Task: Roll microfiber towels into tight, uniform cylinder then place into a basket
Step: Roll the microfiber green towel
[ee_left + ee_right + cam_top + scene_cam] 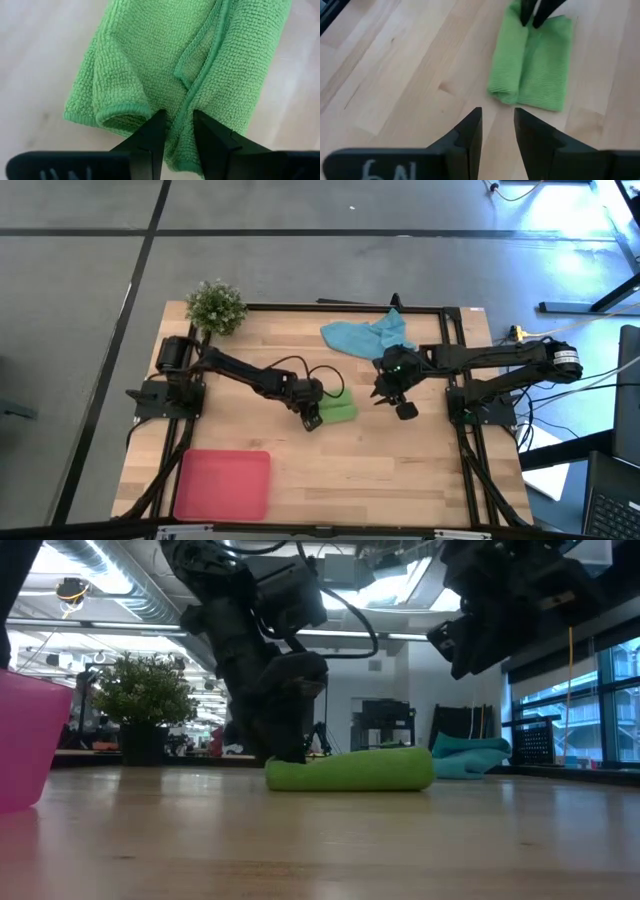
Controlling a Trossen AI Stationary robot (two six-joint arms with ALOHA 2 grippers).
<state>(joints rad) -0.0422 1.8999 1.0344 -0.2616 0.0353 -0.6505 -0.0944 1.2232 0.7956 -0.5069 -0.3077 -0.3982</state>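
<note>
Far left on the wooden worktop [400,470], a small bushy plant [216,306] stands at the back corner, and the pinkish-red basket [223,484] sits at the front corner, holding nothing visible. Toward the centre, the left hand [314,418] is down at worktop level on the left end of the lime green towel [339,408], which lies partly rolled, one long side curled into a roll and the remainder flat beside it. In the left wrist view the two dark fingers [150,137] stand close together with a fold of the green cloth pinched between them, so this hand is clamped on the towel edge. Right of the green towel, the right hand [398,402] hangs clear above the worktop, raised well off the surface in the low view; its fingers [469,131] stand a narrow gap apart with bare wood showing between them and nothing held. Behind it, near the back edge, the light blue towel [368,334] lies loose and crumpled, unrolled, well apart from the basket.
</note>
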